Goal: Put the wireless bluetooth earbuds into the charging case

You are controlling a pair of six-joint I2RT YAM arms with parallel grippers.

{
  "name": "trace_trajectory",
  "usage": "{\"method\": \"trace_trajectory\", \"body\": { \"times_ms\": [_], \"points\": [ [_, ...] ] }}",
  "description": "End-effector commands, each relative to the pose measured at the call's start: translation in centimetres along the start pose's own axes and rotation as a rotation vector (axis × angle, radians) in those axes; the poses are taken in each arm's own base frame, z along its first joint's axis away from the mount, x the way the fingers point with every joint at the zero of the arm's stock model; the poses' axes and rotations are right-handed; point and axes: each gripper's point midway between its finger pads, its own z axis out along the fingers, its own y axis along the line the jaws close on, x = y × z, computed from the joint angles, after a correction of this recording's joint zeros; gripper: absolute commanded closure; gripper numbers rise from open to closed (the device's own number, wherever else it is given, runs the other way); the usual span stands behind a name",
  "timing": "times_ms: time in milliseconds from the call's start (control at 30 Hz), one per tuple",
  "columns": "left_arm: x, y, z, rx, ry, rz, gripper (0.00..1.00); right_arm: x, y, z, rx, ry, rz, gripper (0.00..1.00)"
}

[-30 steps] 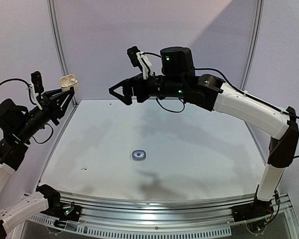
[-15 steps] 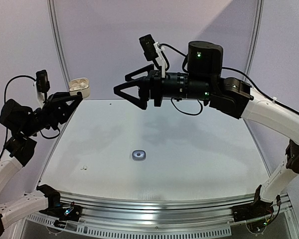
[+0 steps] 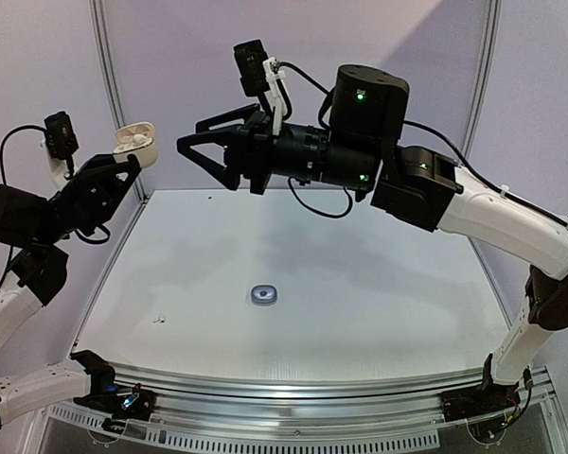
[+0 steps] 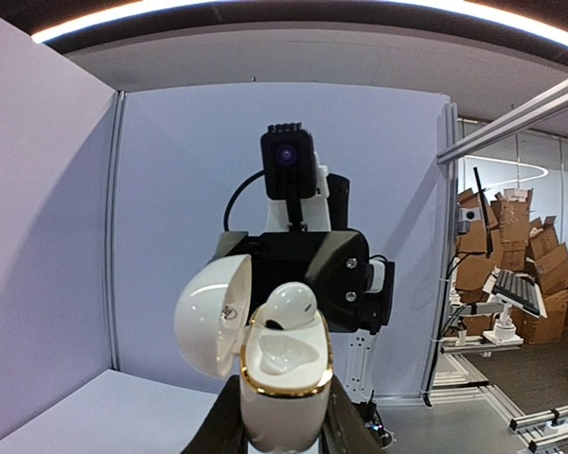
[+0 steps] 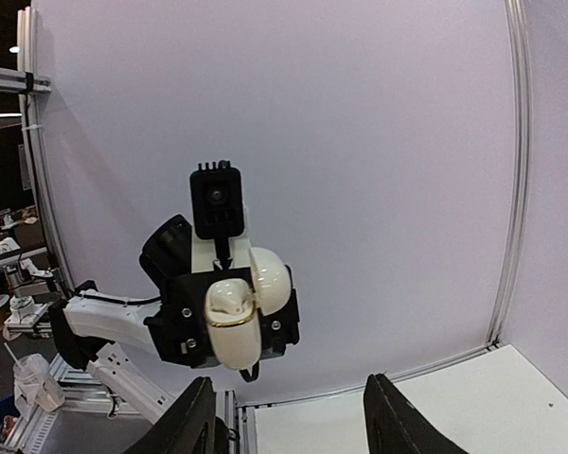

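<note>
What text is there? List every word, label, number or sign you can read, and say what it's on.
No text can be read in any view.
Lid of the case: a small dark mark inside, too blurred to read.
Boxes in the background: no print that can be made out.

It looks like a robot lab: a white table (image 3: 388, 284) between plain panel walls (image 3: 170, 66) on metal posts (image 3: 107, 76), with piled cardboard boxes (image 4: 525, 255) at far right.
</note>
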Motion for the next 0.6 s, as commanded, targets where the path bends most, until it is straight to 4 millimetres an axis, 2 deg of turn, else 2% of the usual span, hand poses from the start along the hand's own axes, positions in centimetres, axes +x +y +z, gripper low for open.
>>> {"method": "trace_trajectory", "body": {
  "times_ms": [0,167,333,567],
  "points": [
    [-0.4,-1.4,0.4,0.069,-0.032,-0.006,1.0,-0.1,-0.2,1.6,0.048,-0.004,0.011,0.46],
    [-0.3,-1.2,0.7,0.08,-0.04,-0.022,1.0,0.6,1.2,2.3,-0.034,-0.006,-0.008,0.42],
    [-0.6,-1.1,0.9,0.081,-0.046,-0.021,1.0,1.7,2.5,2.1,-0.114,0.034,-0.042,0.42],
    [-0.4,-1.1,1.0,0.084,-0.042,-0.018,1.0,1.4,2.0,3.0,-0.093,0.009,-0.049,0.54]
  ]
}}
